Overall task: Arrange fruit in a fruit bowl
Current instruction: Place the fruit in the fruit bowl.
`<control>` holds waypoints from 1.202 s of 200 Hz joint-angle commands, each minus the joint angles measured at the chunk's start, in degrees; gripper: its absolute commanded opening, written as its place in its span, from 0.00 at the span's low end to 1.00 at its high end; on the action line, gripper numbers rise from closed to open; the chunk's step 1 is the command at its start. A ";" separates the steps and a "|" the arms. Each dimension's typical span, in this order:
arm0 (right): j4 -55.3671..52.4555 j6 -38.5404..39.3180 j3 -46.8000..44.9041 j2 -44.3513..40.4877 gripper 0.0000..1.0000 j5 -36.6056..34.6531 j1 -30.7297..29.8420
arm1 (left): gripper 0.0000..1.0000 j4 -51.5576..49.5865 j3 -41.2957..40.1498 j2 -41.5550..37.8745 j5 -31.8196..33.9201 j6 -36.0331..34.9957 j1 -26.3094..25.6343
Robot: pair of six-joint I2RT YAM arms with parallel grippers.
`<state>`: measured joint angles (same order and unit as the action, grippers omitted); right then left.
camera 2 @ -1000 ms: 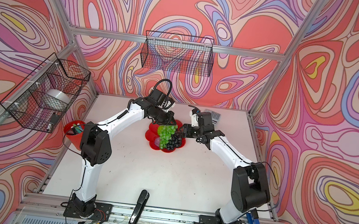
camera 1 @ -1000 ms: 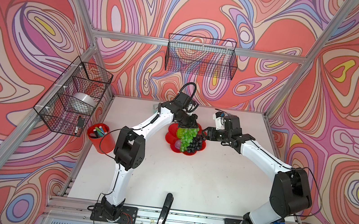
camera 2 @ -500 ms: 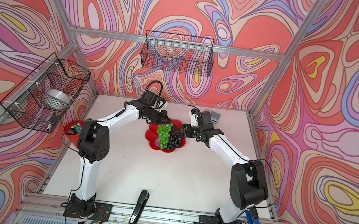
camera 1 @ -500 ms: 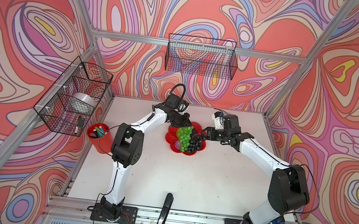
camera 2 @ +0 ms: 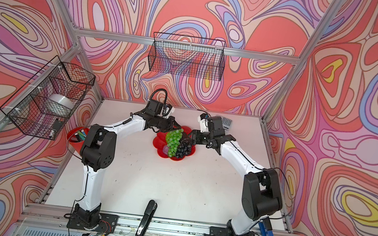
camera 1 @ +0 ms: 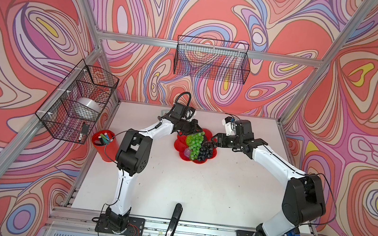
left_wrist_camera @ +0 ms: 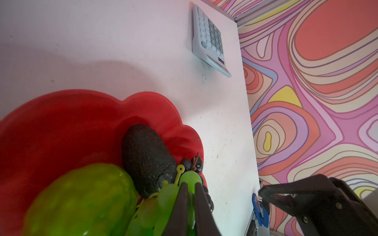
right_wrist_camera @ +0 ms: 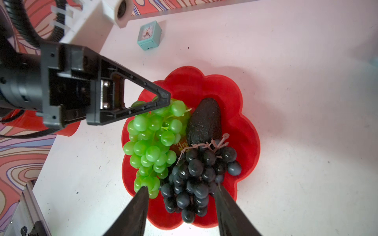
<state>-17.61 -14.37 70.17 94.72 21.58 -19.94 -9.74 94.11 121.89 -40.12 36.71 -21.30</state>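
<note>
Red fruit bowl [right_wrist_camera: 243, 126], near the table's far edge, holds all five fruits [right_wrist_camera: 196, 173]. My left gripper [left_wrist_camera: 189, 190] pinches the green grape bunch [right_wrist_camera: 151, 147] at its top; my right gripper [right_wrist_camera: 181, 189] hangs open, empty. Remaining, I judge: release, withdraw.

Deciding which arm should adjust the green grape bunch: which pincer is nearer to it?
Left. The left pincer, shut, touches the green grape bunch at its stem end; the right pincer, open, hangs beside it, at the dark grape bunch.
</note>
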 commanded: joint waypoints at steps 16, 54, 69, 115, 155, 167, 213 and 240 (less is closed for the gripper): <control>-0.06 0.91 0.93 0.41 0.55 1.76 0.09 | 0.00 5.92 -5.13 -4.05 0.24 3.12 2.48; 0.09 1.01 1.62 1.22 0.55 2.51 -0.09 | 0.00 9.40 -10.50 -6.59 -0.04 3.30 3.00; 0.07 1.18 1.72 1.43 0.55 2.53 -0.03 | 0.00 10.63 -11.43 -7.10 -0.45 3.56 3.10; -0.41 1.89 2.20 1.72 0.56 2.32 -0.13 | 0.00 8.52 -8.72 -5.51 1.19 2.15 3.10; -0.25 1.80 2.10 1.62 0.56 2.41 -0.68 | 0.01 5.73 -2.54 -1.23 1.62 0.80 3.11; -0.31 1.79 2.07 1.61 0.56 2.25 -0.76 | 0.03 5.01 -0.82 0.12 1.31 0.70 3.10; -1.03 2.52 1.90 1.61 0.57 1.54 -0.78 | 0.11 2.24 3.27 4.07 -1.77 0.13 3.11; -0.76 2.42 1.98 1.79 0.58 1.62 -0.75 | 0.30 2.09 3.10 4.06 -2.16 -0.19 3.08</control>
<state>-17.85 -12.69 71.20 95.81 23.51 -20.40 -5.82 95.90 125.49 -40.69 37.52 -18.37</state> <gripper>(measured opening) 0.578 0.192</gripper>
